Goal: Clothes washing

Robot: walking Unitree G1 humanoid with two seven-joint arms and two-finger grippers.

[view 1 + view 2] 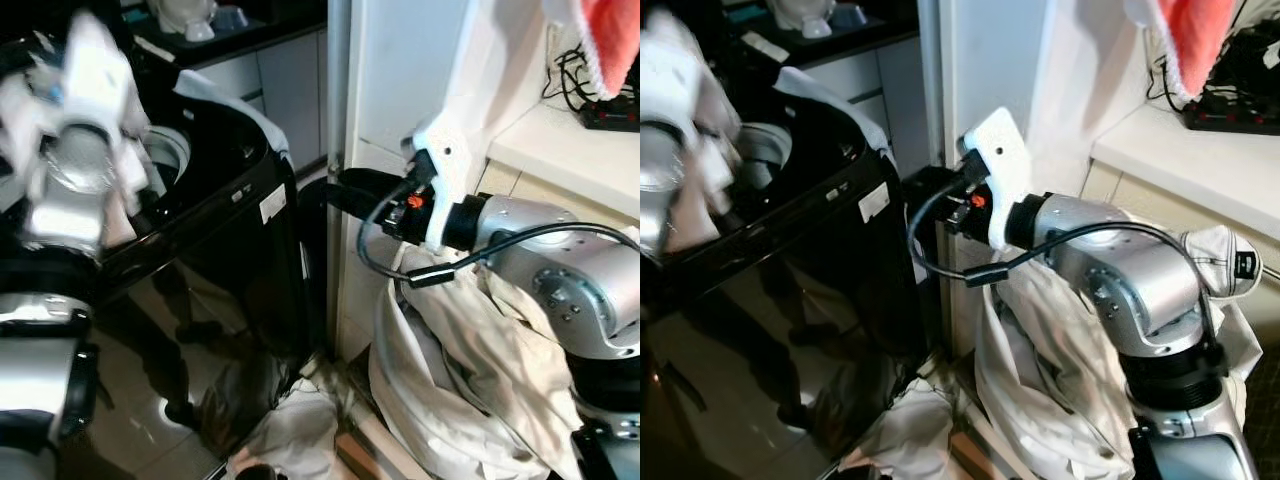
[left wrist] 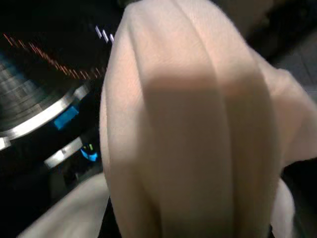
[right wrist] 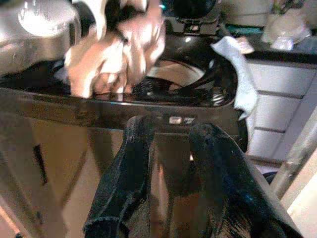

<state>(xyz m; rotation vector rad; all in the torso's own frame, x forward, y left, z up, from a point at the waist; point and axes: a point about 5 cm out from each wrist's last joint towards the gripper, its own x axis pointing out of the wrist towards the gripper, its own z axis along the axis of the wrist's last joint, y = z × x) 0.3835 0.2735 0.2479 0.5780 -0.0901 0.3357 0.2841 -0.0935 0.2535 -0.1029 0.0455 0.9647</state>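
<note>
Garment: a pale cloth (image 3: 116, 47) hangs bunched at the rim of the black top-loading washing machine (image 1: 215, 235), above its open drum.
Hard to make out: in the left wrist view the cloth covers the fingers, and the left arm is blurred.
Left tool (image 3: 119, 29): clenched on the cloth over the drum opening.
Right tool (image 3: 171, 173): fingers parted and empty, held beside the machine's front panel.
Surroundings: a white laundry bag (image 1: 470, 370) beside the machine; a red-orange towel (image 1: 615, 40) above a white counter (image 1: 570, 150); grey cabinets behind.
</note>
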